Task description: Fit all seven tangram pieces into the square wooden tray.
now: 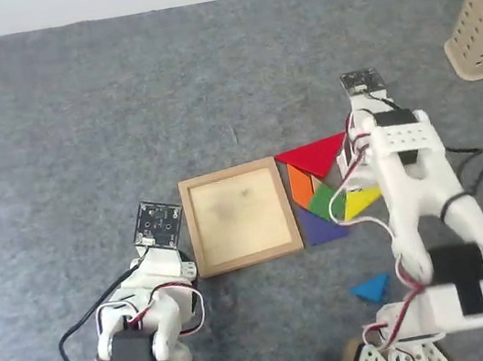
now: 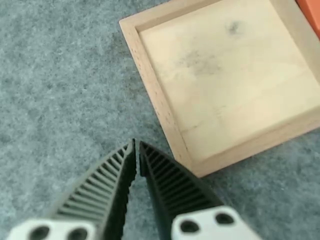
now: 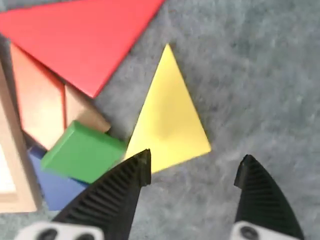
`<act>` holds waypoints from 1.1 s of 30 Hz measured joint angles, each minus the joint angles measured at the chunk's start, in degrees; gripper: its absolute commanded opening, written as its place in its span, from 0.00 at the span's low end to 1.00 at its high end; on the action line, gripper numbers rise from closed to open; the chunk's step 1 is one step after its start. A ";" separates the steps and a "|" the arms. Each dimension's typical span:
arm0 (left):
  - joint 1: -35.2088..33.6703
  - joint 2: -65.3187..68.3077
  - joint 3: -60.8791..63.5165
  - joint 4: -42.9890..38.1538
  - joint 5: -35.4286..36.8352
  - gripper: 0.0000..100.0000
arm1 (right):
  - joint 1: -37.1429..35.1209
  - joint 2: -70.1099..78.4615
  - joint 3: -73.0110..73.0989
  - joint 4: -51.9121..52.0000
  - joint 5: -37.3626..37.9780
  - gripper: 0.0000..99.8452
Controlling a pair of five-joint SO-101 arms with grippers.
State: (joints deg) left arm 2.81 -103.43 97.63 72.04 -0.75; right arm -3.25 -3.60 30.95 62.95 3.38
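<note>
Now right gripper [image 3: 195, 156] spread over yellow triangle [image 3: 167, 120].

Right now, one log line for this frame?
left gripper: shut, beside tray | right gripper: open, over yellow triangle | piece cluster: beside tray | blue triangle: apart

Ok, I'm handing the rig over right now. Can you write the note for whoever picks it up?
Left gripper: shut, empty, over the carpet by a corner of the tray.
Right gripper: open, empty, above the edge of the yellow triangle.
Tray: nothing in it.
Pieces: the red triangle, orange piece, green block, yellow triangle and purple piece are clustered beside the tray, under the right arm. A small blue triangle lies apart, nearer the arm bases.
Done: no piece placed.
Left: every piece still has to go in.
</note>
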 measured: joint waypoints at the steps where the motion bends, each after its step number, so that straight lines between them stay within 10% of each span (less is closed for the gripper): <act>1: 0.00 0.00 0.00 0.00 0.00 0.01 | -0.35 -0.70 0.97 0.00 -0.70 0.29; 33: 0.00 0.00 0.00 0.00 0.00 0.01 | 1.23 8.26 -3.43 2.20 1.85 0.31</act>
State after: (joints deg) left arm 2.81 -103.43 97.63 72.04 -0.75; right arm -2.02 4.66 27.52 65.14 5.23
